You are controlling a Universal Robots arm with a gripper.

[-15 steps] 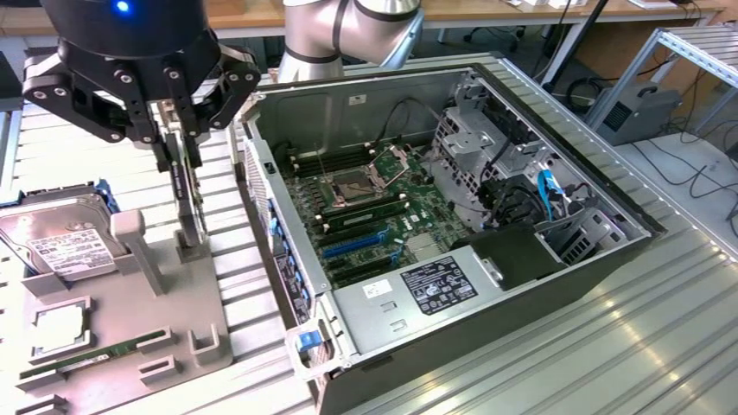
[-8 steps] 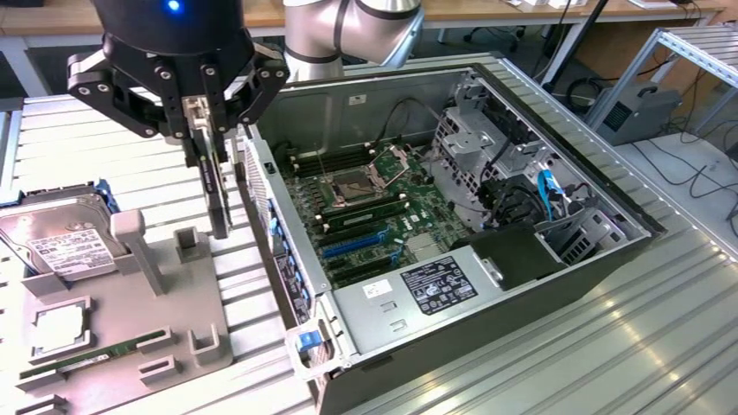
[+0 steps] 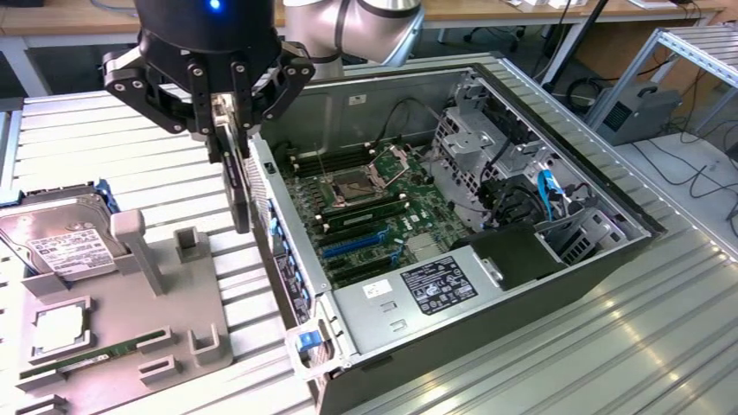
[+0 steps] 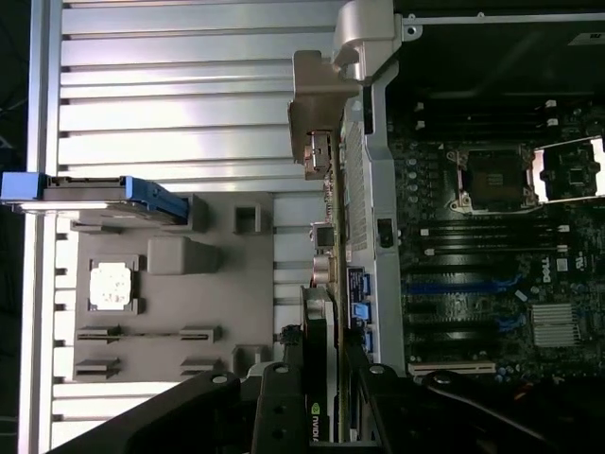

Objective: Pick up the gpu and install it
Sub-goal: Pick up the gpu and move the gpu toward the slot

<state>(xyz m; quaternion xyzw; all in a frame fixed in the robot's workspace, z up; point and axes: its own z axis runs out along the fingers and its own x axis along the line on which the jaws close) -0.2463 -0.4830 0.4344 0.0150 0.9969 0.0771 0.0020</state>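
Grip confirmed: end effector (image 3: 226, 121) was closed on the gpu (image 3: 240, 186), which hung edge-down above the surface (image 3: 150, 164), between the grey fixture tray (image 3: 127, 337) and the open computer case (image 3: 346, 316) (upright hold judged to suit entry into the motherboard slots (image 3: 352, 246)).
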